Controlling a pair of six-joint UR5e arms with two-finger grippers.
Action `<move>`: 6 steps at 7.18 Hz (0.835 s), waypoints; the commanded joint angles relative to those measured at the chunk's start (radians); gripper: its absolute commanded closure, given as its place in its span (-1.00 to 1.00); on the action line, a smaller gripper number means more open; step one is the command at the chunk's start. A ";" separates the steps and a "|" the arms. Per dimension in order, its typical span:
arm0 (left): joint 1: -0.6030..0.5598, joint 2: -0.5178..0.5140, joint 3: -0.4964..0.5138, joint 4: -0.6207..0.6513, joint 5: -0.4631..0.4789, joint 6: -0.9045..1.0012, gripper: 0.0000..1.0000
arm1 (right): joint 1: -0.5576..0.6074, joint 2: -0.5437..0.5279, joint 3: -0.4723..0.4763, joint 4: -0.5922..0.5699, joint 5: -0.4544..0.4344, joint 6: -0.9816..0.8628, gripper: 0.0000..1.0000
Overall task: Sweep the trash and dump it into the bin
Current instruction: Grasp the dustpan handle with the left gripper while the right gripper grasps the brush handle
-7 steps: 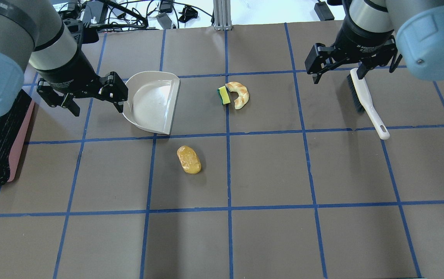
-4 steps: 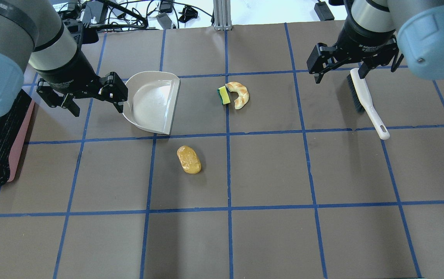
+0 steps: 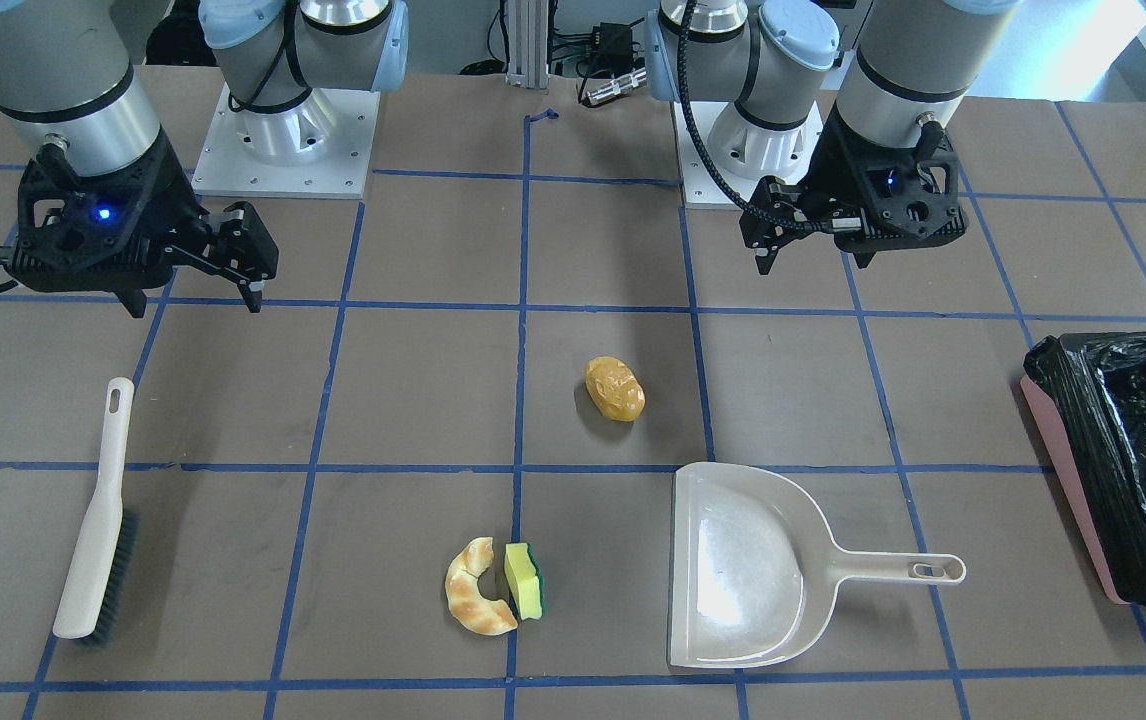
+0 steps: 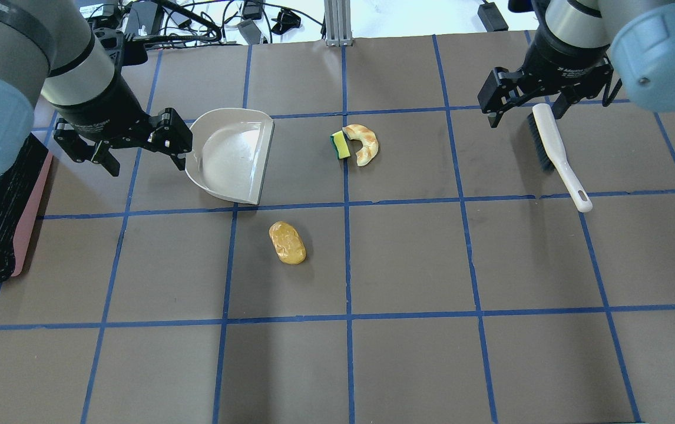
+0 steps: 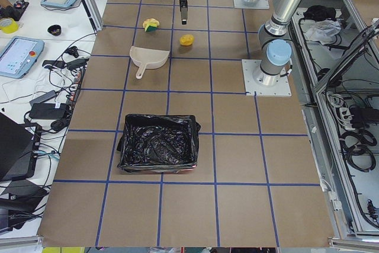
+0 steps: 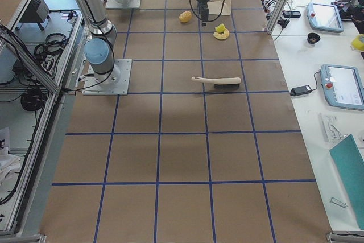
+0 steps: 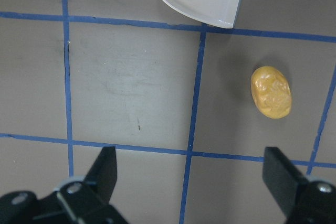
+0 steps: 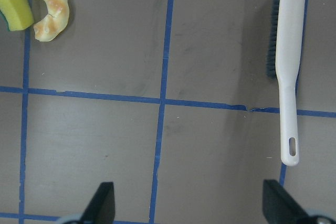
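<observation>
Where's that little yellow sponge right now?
In the overhead view, the sponge lies mid-table, just beside the croissant and right of the dustpan.

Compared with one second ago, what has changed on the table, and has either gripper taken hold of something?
Only the right gripper moved: in the overhead view it shifted slightly toward the robot's right and away from the robot. It is open and holds nothing. The left gripper stays open beside the dustpan. The brush, croissant, sponge, roll and bin lie as before.
</observation>
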 commanded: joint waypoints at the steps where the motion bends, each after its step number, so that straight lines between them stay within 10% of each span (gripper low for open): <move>1: 0.012 -0.011 -0.001 0.032 -0.002 -0.014 -1.00 | -0.038 0.007 0.000 -0.002 0.002 -0.030 -1.00; 6: 0.116 -0.140 0.012 0.173 0.010 -0.536 -1.00 | -0.173 0.106 0.000 -0.084 -0.003 -0.233 -1.00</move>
